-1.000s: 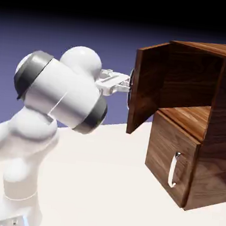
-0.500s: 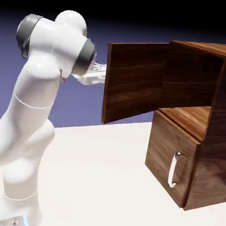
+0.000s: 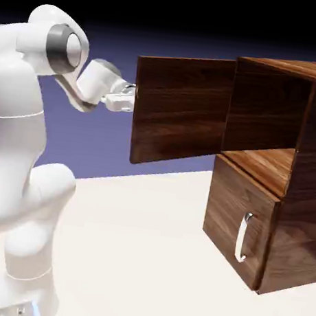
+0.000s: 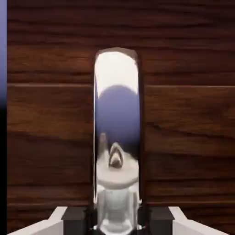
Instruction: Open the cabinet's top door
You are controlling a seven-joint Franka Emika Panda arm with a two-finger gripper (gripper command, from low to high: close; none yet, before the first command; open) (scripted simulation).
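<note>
The white, rounded base [image 3: 16,300] of the robot is seen at the exterior view's bottom left, on a smooth cream-white table [image 3: 129,254]. From it a glossy white arm [image 3: 13,144] with dark grey joint bands is raised.

The tall, dark walnut-grain wooden box cabinet [image 3: 300,239] is placed at the exterior view's right, over the table's right-hand part. Its lower front is covered by a flat walnut panel [image 3: 228,203], seated shut, to which a short, curved, polished silver handle [image 3: 241,238] is fitted upright.

Above, the flat, dark walnut top door [image 3: 183,112] is found standing wide open, swung out toward the exterior view's left, with its hinged edge at the cabinet's front. The upper compartment is exposed, and its lighter, orange-brown wooden floor [image 3: 264,162] is partly visible. The long, curved, mirror-bright silver handle [image 4: 117,114] of the top door is hidden behind the panel in the exterior view; in the hand view, fine horizontal grain is noted around it. Its lower part in that view is gripped between the dark pads of the white two-finger gripper [image 4: 116,225], which is closed on it.

Beyond the table's far edge, a plain blue-violet backdrop [image 3: 107,141] is seen, darkening to black overhead.
</note>
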